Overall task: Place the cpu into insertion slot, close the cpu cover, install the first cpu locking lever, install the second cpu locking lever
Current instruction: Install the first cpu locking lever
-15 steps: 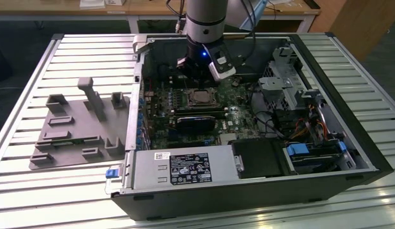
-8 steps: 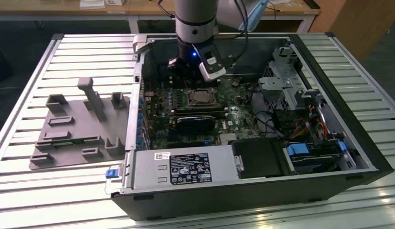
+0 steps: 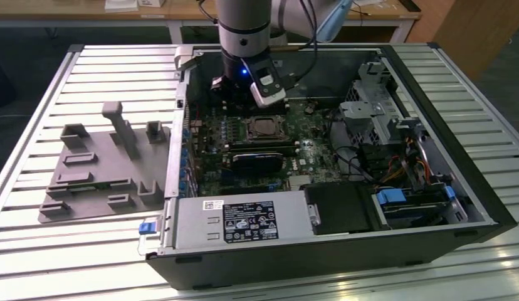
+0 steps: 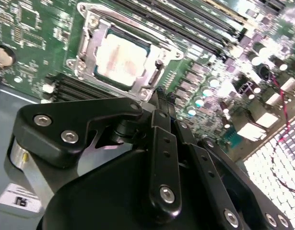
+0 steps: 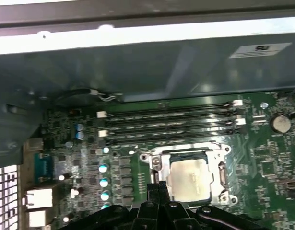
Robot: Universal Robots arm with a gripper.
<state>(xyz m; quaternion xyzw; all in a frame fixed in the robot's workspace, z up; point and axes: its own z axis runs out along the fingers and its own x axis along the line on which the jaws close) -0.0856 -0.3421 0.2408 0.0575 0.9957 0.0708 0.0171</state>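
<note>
The gripper (image 4: 158, 96) (image 5: 157, 188) is hanging with its black fingers drawn narrowly together, and nothing is showing between them. In both wrist views the tips are pointing at the edge of the insertion slot (image 5: 152, 162), just beside its silver rim; whether they are touching it cannot be told.

The cpu (image 4: 119, 58) (image 5: 189, 179) is sitting inside that slot, its pale silvery face showing. The cpu cover (image 4: 86, 44) (image 5: 185, 149) is lying flat around it, framing the chip through its square window.

The green circuit board (image 4: 27, 28) (image 5: 262, 163) is spreading out around the socket. In the first wrist view, long dark memory slots (image 5: 171, 125) are running beside the socket.

In the exterior view, the arm (image 3: 242, 31) is reaching down from the upper centre of the frame into an open computer case (image 3: 469, 207), with the socket (image 3: 264, 128) just below it at centre. A grey moulded fixture (image 3: 92, 175) is lying at the left of the frame on a slatted metal table (image 3: 42, 257).
</note>
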